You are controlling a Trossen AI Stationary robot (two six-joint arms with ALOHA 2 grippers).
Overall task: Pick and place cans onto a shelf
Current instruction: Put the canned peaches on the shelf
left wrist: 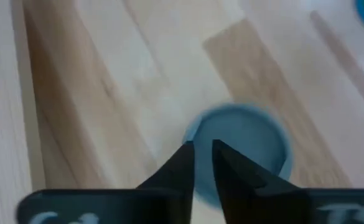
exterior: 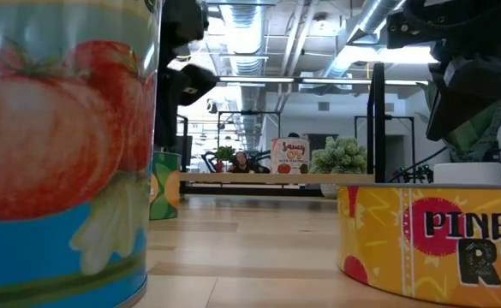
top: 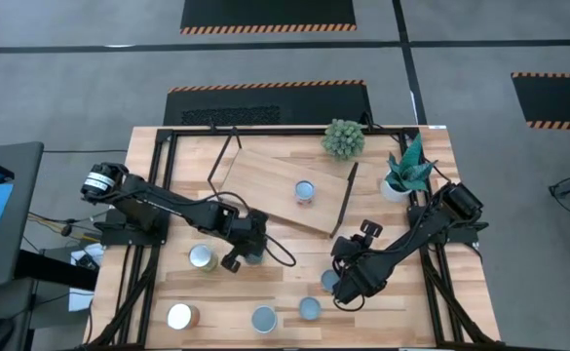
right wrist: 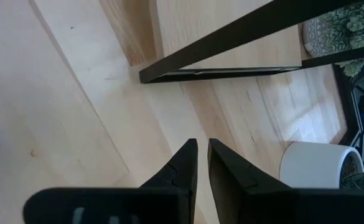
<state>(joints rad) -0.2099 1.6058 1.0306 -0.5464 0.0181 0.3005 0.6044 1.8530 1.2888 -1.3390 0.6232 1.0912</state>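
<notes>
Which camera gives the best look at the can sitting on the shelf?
The high view: the can sits in plain sight on the shelf. The low view shows it small and distant. Neither wrist view shows it.

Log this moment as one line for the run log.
shelf: one can on it | left claw: over blue-topped can on tabletop | right claw: over bare tabletop near shelf leg

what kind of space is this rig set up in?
Likely an open lab or workshop floor. Hazard-striped black mats lie on grey floor beyond the table, exposed ceiling ducts run overhead, and a person sits at a far workstation.
</notes>
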